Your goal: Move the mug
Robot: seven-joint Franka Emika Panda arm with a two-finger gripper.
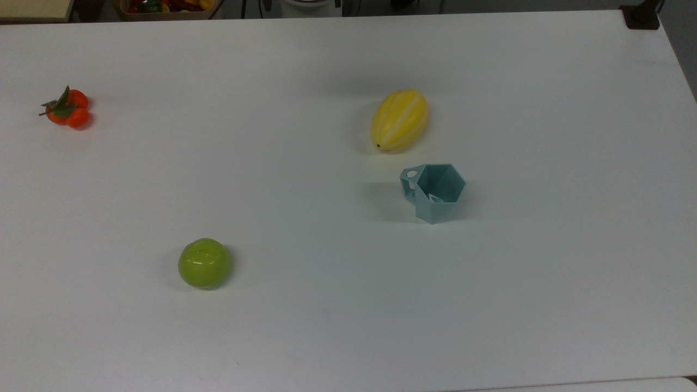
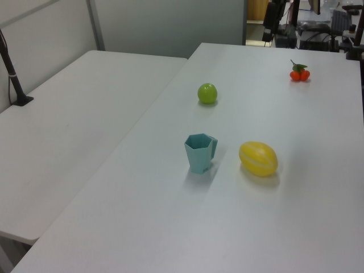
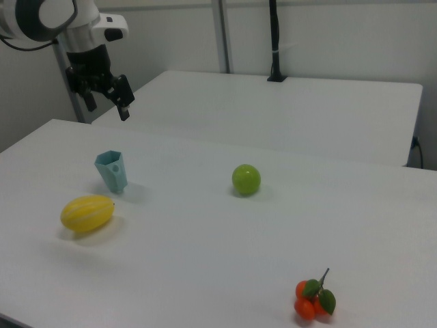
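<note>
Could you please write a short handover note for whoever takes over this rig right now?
Gripper: open, holding nothing, raised above the table and apart from the mug.
Mug: upright on the table, beside the yellow melon but not touching it; in the top view its handle points to the top view's left. The green apple and the oranges lie farther off.
Done: nothing yet; the mug is not grasped.
Left: descend, grasp the mug, move it.
</note>
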